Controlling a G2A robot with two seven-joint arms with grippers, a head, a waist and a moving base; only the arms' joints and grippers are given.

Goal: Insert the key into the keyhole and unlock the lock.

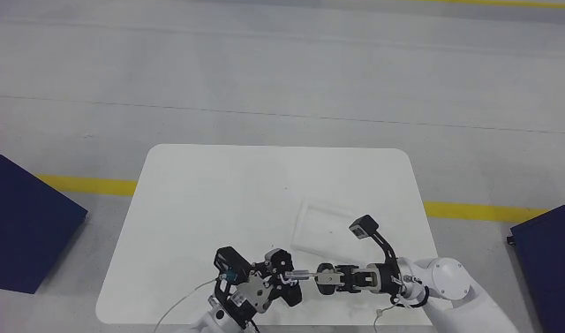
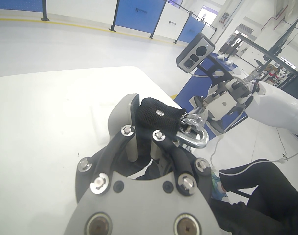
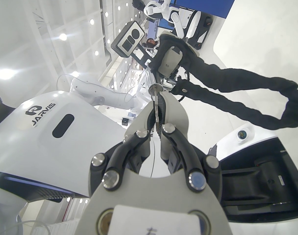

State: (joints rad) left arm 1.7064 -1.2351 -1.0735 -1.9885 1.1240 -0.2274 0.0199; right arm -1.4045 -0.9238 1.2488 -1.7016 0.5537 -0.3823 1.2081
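left gripper [image 2: 144, 116]: jaws pinch lock [image 2: 161, 119] (black-sleeved) | right gripper [image 3: 159, 103]: jaws pinch key [image 3: 155, 96], tip at lock

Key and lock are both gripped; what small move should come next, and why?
Probably push the right end effector slightly toward the lock to seat the key before any twist. The key's tip sits at the keyhole, with the lock clamped in the left end effector, but its depth is unclear.

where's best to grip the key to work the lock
Take the key by its flat head, one finger on each broad face, coming from the end away from the lock, in line with the blade. It is thin and flat, so pinched faces should carry the twist. The right gripper holds it so.
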